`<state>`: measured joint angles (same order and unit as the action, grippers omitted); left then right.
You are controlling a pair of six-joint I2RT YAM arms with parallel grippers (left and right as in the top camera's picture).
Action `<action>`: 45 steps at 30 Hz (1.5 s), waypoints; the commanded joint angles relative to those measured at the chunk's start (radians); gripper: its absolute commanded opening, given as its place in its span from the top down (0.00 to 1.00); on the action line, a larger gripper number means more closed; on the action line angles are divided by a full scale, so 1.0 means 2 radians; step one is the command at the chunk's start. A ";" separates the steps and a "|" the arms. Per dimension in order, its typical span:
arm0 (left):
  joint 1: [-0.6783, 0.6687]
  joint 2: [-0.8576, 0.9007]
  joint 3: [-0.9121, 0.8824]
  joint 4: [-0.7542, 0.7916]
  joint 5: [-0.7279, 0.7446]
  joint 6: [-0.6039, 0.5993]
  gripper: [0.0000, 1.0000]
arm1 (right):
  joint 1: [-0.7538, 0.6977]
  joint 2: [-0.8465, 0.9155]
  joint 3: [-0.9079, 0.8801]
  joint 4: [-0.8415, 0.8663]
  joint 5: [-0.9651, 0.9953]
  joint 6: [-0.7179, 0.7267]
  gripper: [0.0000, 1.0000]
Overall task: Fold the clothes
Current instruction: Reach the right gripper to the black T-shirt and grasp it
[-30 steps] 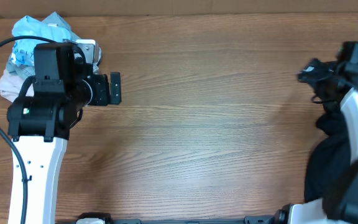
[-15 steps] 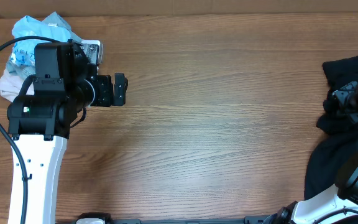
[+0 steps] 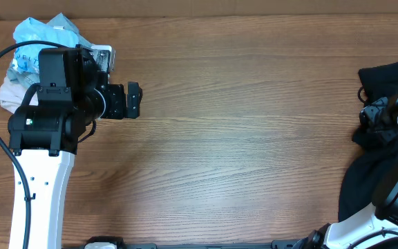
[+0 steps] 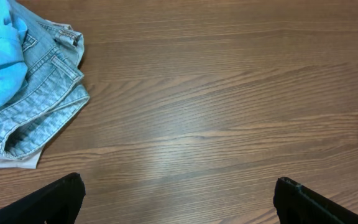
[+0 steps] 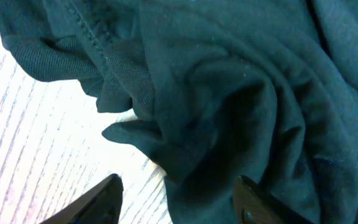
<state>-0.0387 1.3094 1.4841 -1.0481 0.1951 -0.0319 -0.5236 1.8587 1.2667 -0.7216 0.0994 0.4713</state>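
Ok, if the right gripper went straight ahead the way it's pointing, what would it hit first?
Most likely the bunched black clothes, which fill the right wrist view directly ahead of the open right gripper; how near is hard to judge.

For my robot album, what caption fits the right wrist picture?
Right jaws open over a crumpled black shirt on the wooden table.
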 commanded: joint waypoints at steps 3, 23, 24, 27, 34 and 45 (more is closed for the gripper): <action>0.003 -0.001 0.016 -0.001 0.008 -0.010 0.00 | 0.001 0.003 -0.013 0.010 -0.008 0.006 0.40; 0.003 -0.001 0.016 0.000 0.008 -0.010 0.00 | 0.000 0.002 -0.036 0.077 -0.027 0.006 0.96; 0.003 -0.001 0.016 0.000 0.008 -0.010 0.00 | 0.000 0.001 -0.027 0.068 -0.027 0.006 0.96; 0.003 -0.001 0.016 0.001 0.008 -0.010 0.00 | 0.000 -0.010 0.011 0.033 -0.027 0.006 0.96; 0.003 -0.001 0.016 0.015 0.008 -0.010 0.00 | 0.004 -0.031 0.056 -0.019 -0.058 -0.014 0.96; 0.003 -0.001 0.016 0.028 0.006 -0.010 0.00 | 0.038 -0.034 0.067 0.000 -0.301 -0.121 0.96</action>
<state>-0.0387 1.3094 1.4857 -1.0023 0.1955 -0.0319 -0.4908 1.8202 1.3540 -0.7273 -0.2203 0.3523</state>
